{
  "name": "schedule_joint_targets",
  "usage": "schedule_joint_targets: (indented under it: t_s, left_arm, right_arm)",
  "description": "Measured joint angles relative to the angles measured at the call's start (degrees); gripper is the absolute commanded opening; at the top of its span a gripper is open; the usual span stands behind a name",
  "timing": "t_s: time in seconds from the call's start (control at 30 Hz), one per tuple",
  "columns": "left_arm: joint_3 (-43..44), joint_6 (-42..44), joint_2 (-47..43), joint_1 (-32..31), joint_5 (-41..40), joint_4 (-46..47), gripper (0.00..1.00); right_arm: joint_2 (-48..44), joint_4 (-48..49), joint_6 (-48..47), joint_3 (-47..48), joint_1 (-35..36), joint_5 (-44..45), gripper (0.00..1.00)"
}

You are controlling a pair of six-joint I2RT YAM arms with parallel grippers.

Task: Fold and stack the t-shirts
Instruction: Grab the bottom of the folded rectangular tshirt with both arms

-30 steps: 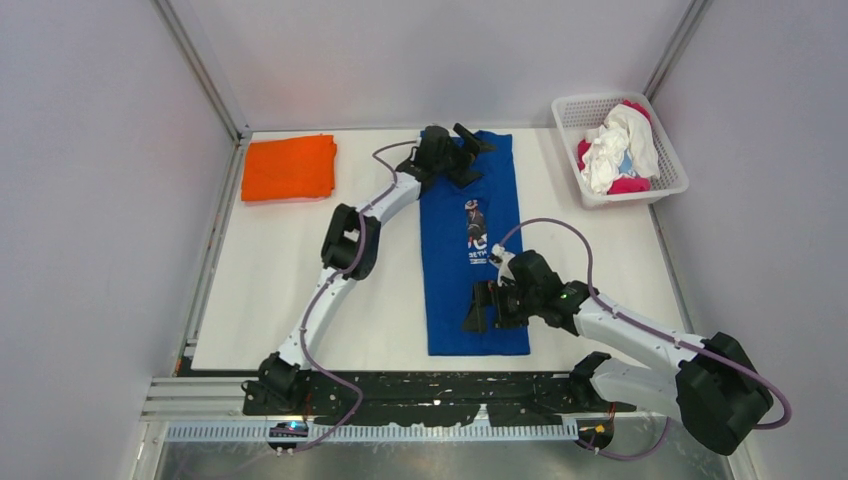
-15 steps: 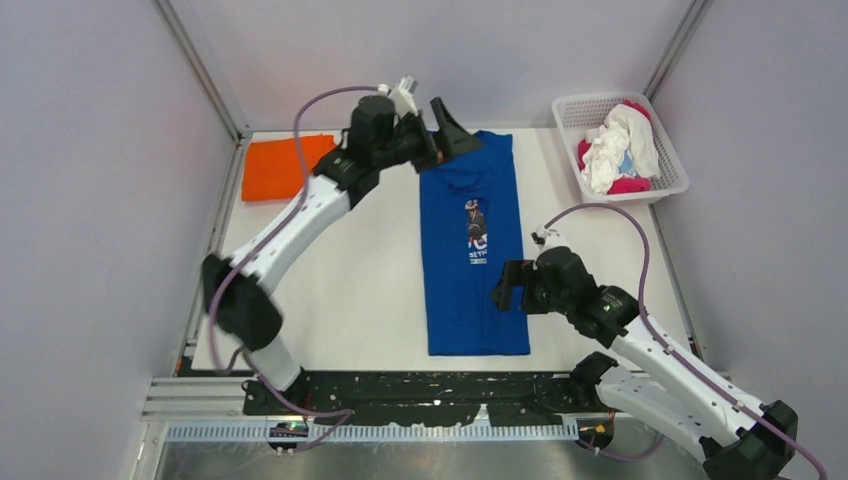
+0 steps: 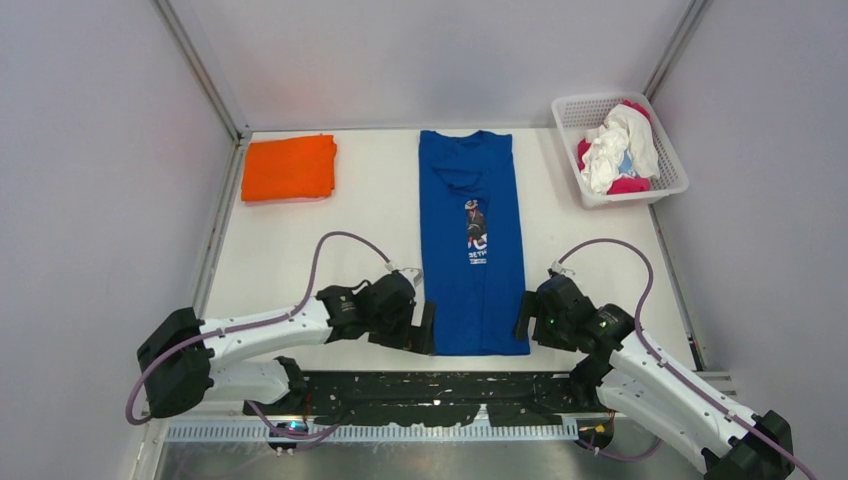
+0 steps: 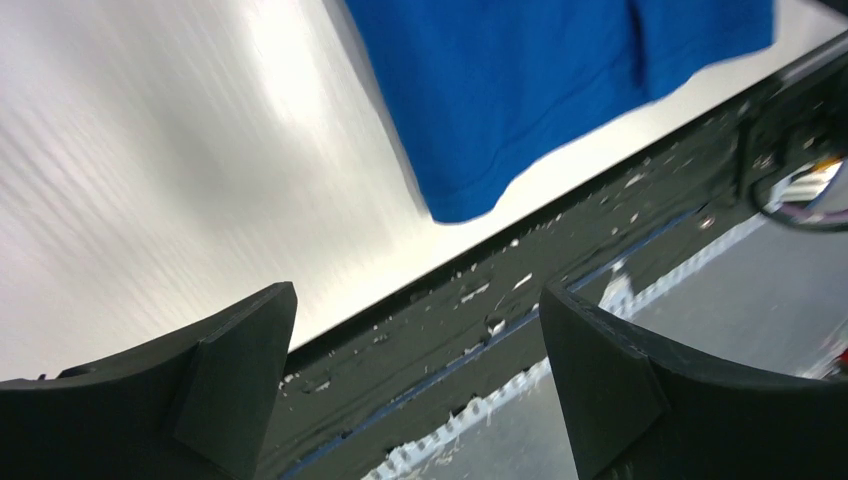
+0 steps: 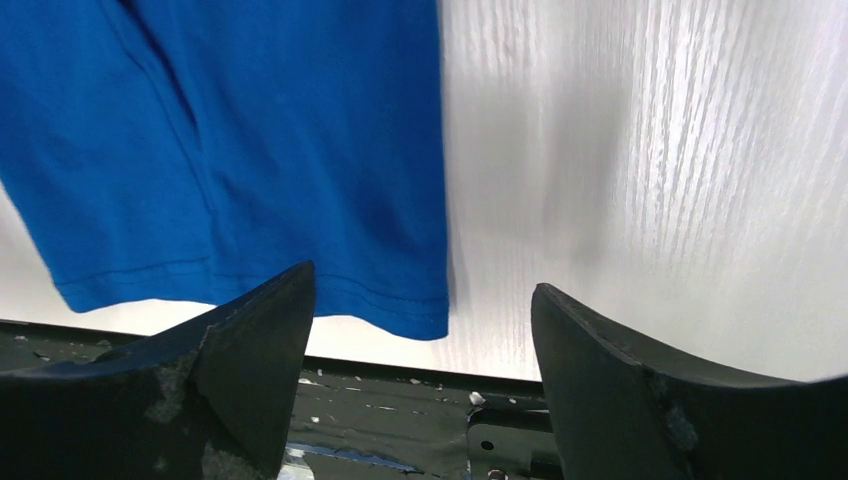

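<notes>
The royal blue t-shirt (image 3: pixel 474 245) lies flat as a long strip down the middle of the table, sleeves folded in, print up. Its near hem shows in the left wrist view (image 4: pixel 520 90) and the right wrist view (image 5: pixel 250 160). My left gripper (image 3: pixel 424 328) is open and empty at the hem's near left corner. My right gripper (image 3: pixel 522 318) is open and empty at the hem's near right corner. The folded orange t-shirt (image 3: pixel 290 167) lies at the far left. Magenta and white shirts (image 3: pixel 618 148) lie crumpled in the basket.
The white lattice basket (image 3: pixel 672 180) stands at the far right corner. The black base rail (image 3: pixel 420 385) runs along the table's near edge, just behind both grippers. Frame posts and walls close in the table on three sides.
The left arm has swung from the shirt's collar at the far end back to the near left corner of the hem. The right gripper has moved right and nearer, to the shirt's right edge.
</notes>
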Motion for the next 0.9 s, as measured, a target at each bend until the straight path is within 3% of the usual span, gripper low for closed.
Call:
schedule_joint_targets:
  t_s: [0.23, 0.43, 0.7, 0.9]
  left_arm:
    - [0.17, -3.06, 7.98, -2.69, 0.46, 4.81, 0.78]
    - [1.46, -5.22, 14.58, -2.69, 2.21, 7.96, 0.56]
    - [4.35, -6.86, 20.65, -3.15, 4.07, 10.03, 0.01]
    - [4.28, -7.41, 20.55, -3.30, 3.78, 9.38, 0.00]
  right_arm:
    - [-1.53, 1.55, 2.54, -5.03, 0.00, -2.34, 0.72]
    - [-1.79, 4.63, 3.17, -6.19, 0.00, -3.80, 0.56]
    - [0.68, 6.54, 3.21, -6.64, 0.00, -6.03, 0.45]
    - [0.66, 5.40, 3.89, -6.64, 0.00, -6.21, 0.34]
